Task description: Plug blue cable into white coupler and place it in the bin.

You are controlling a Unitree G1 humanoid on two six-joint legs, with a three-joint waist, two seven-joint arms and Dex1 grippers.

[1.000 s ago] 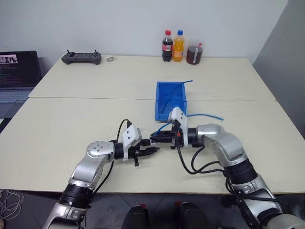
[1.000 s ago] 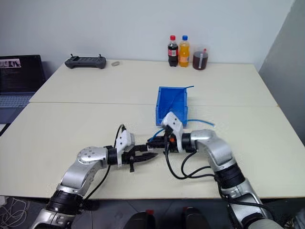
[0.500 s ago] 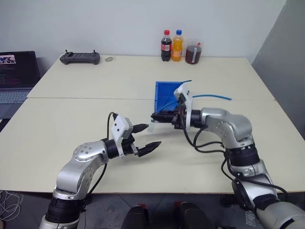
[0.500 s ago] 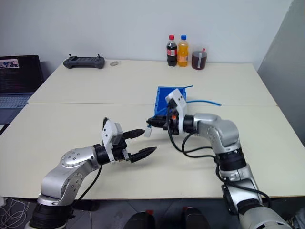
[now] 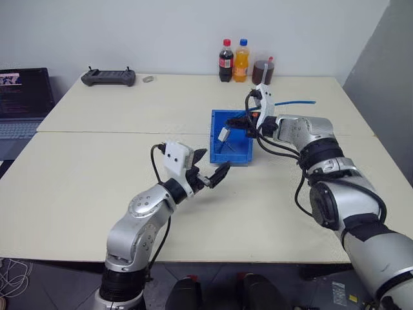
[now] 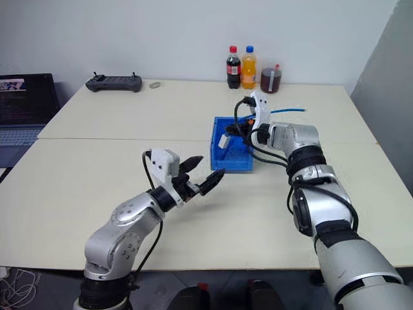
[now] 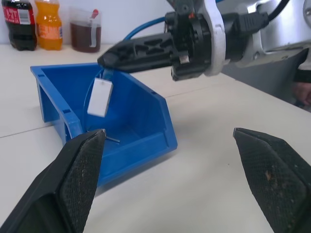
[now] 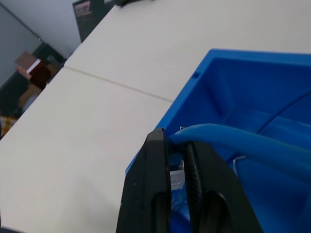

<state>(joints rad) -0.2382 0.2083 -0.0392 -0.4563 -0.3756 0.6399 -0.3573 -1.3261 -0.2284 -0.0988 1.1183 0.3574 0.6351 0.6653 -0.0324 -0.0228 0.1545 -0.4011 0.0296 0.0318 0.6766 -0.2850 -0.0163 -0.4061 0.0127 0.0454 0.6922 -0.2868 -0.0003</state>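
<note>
While my left hand (image 5: 211, 169) hangs spread wide and empty above the pale counter (image 5: 77, 174), my right hand (image 7: 109, 58) pinches the thin sky-blue cable (image 8: 228, 138) over the open bright blue plastic bin (image 5: 231, 139), the tiny white boxy coupler (image 7: 100, 97) dangling inside it.

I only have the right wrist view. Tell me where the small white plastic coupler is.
Observer: The small white plastic coupler hangs below the right gripper, over the open top of the bright blue plastic bin.
Operator: Report the left gripper.
Observer: The left gripper hovers in front of the bin, jaws wide open, empty.
Operator: Say where the cable runs.
Observer: The sky-blue network cable sticks out behind the right gripper, toward the robot's right.
</note>
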